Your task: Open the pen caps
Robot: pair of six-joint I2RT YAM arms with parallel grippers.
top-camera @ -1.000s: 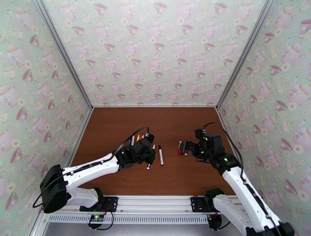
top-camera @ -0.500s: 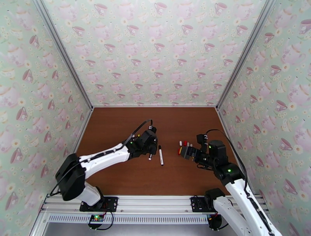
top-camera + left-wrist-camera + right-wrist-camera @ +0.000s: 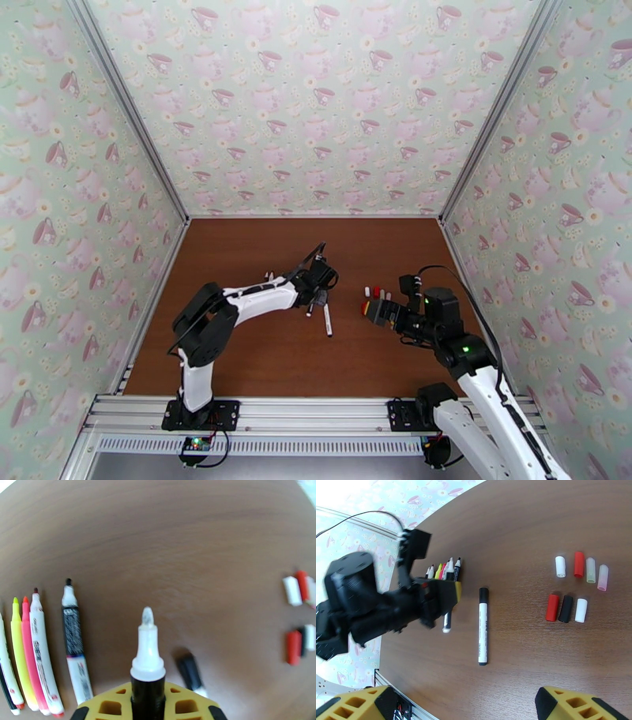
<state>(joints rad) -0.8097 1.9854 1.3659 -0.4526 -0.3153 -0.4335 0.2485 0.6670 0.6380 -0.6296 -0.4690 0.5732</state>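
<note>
With an uncapped pen (image 3: 147, 653) clamped in the left pincer (image 3: 316, 295), the capped pen (image 3: 483, 626) is found just to its right, lying near-to-far.

Table (image 3: 553, 527) smooth brown wood w/ slight sheen; pen caps (image 3: 565, 609) & pens (image 3: 483, 626) smooth plastic; walls (image 3: 316, 103) printed paper.

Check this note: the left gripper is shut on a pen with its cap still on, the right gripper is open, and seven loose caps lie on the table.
One thing is wrong: the pen in the left gripper has no cap; the left wrist view shows its bare tip. The rest holds: right gripper open, seven loose caps on the table.
</note>
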